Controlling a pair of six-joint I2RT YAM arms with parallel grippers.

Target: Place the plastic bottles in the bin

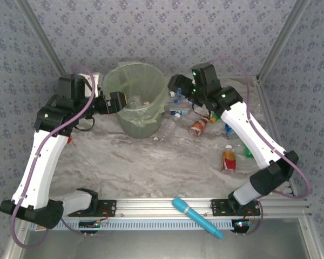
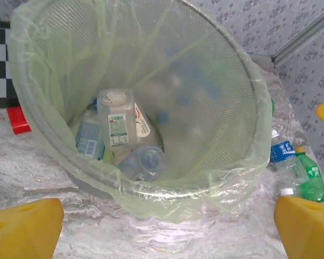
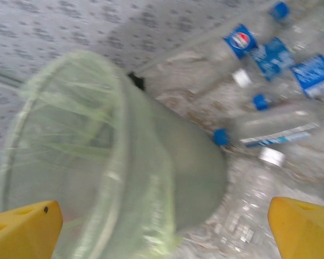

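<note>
The pale-green bin [image 1: 136,102] with its liner stands at the table's back centre. In the left wrist view the bin [image 2: 216,108] holds a few plastic bottles, one with a white label [image 2: 121,127], one clear [image 2: 144,161]. My left gripper [image 1: 119,102] hovers open at the bin's left rim, yellow fingertips [image 2: 24,229] wide apart and empty. My right gripper [image 1: 176,86] is open beside the bin's right side, near several loose bottles [image 1: 175,112]. The blurred right wrist view has the bin [image 3: 167,162] and blue-labelled bottles [image 3: 270,56].
More bottles lie right of the bin: a red-labelled one [image 1: 198,127], an orange-red one [image 1: 228,159], a green one [image 1: 247,152]. A cyan stick [image 1: 197,217] rests on the front rail. A small red block [image 2: 19,120] sits left of the bin. Patterned walls enclose the table.
</note>
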